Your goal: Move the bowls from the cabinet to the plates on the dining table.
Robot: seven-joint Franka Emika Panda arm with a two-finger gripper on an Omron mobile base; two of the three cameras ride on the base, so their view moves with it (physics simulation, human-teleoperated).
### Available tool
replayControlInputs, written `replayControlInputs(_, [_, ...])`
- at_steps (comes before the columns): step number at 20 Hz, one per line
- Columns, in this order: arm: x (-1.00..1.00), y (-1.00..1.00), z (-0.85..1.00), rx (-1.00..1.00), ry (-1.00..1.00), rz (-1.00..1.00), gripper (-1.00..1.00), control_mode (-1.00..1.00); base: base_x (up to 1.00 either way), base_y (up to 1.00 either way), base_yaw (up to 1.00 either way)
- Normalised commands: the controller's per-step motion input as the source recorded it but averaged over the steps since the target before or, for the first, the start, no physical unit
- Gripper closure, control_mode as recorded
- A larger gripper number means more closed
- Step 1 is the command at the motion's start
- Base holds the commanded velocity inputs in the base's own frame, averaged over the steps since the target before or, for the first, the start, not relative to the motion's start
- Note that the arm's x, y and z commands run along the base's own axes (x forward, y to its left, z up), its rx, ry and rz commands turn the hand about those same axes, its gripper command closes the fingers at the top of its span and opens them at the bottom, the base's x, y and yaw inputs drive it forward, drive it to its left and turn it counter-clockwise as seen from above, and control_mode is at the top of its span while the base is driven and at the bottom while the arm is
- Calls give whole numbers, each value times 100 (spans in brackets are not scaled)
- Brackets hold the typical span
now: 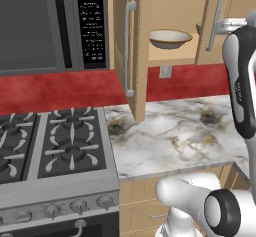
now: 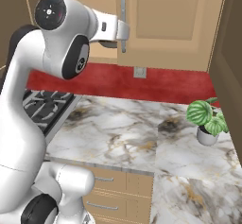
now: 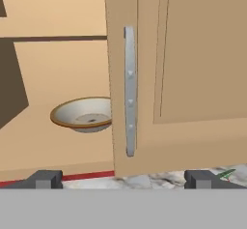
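Your gripper [image 3: 123,178], fingers spread wide and empty, faces the right door's handle [image 3: 129,92]; at centre left, the bowl [image 3: 83,114] sits in the open cabinet [image 3: 58,68] gap

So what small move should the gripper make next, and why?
Probably forward to the handle of the right door. The open gripper faces it, and this door hides part of the bowl, so it likely needs opening wider.
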Motion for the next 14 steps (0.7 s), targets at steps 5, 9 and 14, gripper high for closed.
replayControlInputs(5, [14, 0, -17, 0, 0, 0, -100, -100, 0, 0, 0])
replayControlInputs(9, [17, -4, -12, 0, 1, 0, -100, -100, 0, 0, 0])
replayControlInputs(14, [16, -8, -1, 0, 1, 0, -100, -100, 0, 0, 0])
